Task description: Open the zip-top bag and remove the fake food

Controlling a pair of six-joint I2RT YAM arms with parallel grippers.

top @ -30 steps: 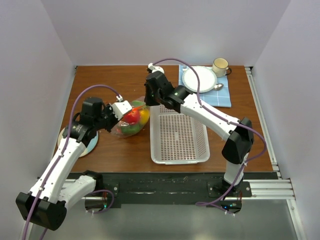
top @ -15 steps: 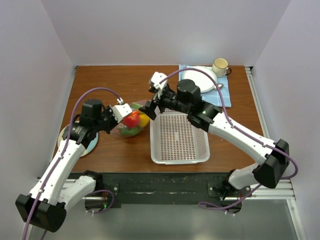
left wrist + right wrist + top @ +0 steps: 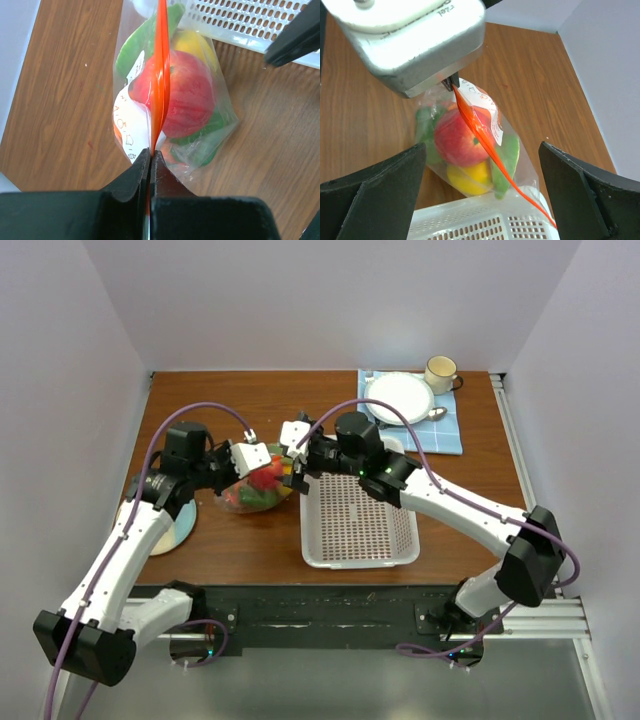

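The zip-top bag [image 3: 256,487] is clear with a red-orange zip strip [image 3: 161,75], and it hangs just over the wooden table, left of the basket. Inside it is the fake food: a red apple [image 3: 190,95], a yellow lemon [image 3: 470,177] and green pieces [image 3: 507,155]. My left gripper [image 3: 150,152] is shut on the near end of the zip strip. My right gripper [image 3: 482,146] is wide open. It faces the bag's other end, with one finger on each side, apart from the plastic.
A white perforated basket [image 3: 358,520] stands right beside the bag. At the back right a blue cloth [image 3: 447,430] carries a white plate [image 3: 399,397], a spoon and a mug [image 3: 440,371]. A pale round plate [image 3: 176,527] lies under my left arm.
My right gripper has let go and opened wide. It has swung higher and toward the bag's free end. The left gripper has shifted slightly back, still gripping the zip strip.
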